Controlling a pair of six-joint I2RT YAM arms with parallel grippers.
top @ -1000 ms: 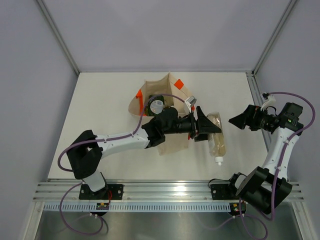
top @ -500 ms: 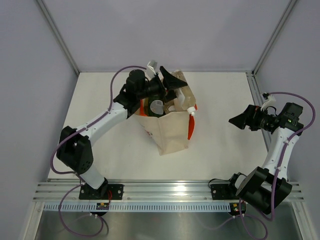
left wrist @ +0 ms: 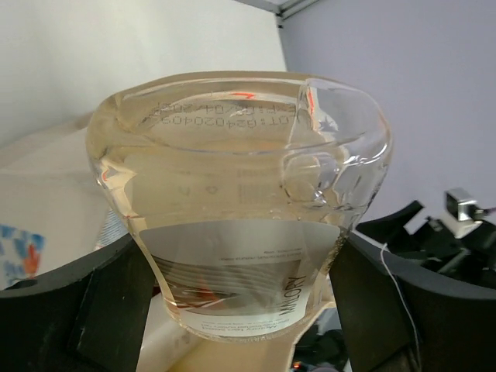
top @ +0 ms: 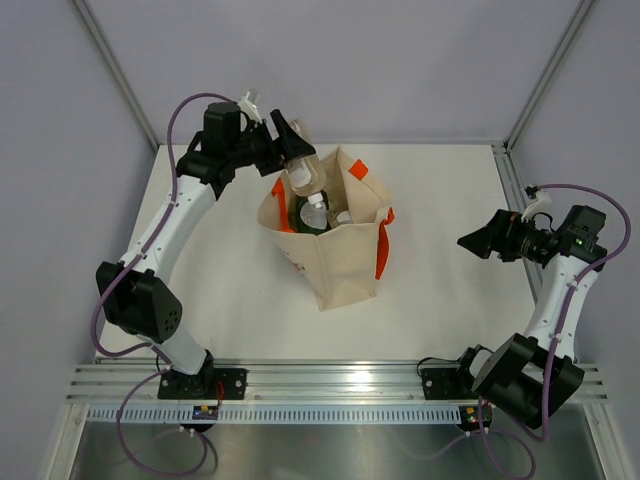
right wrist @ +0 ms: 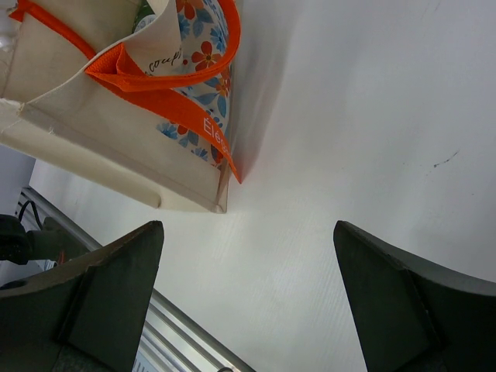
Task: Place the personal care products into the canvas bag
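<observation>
The canvas bag [top: 340,255] stands upright mid-table with orange handles [top: 382,250]. My left gripper [top: 291,150] is shut on a clear beige refill pouch [top: 304,178] and holds it by its base over the bag's rear-left opening, white spout down inside the mouth. In the left wrist view the pouch [left wrist: 240,194] fills the frame between my black fingers [left wrist: 85,310]. A green bottle [top: 298,216] shows inside the bag. My right gripper [top: 470,243] is open and empty, to the right of the bag. The right wrist view shows the bag [right wrist: 93,132] at upper left.
Grey walls enclose the white table [top: 200,290]. An aluminium rail [top: 330,385] runs along the near edge with both arm bases. The right wrist view shows bare table [right wrist: 349,155] beneath the open gripper [right wrist: 248,302].
The left arm lifted the pouch off the table right of the bag, carried it over the bag and swung to the rear left. The right arm has not moved.
</observation>
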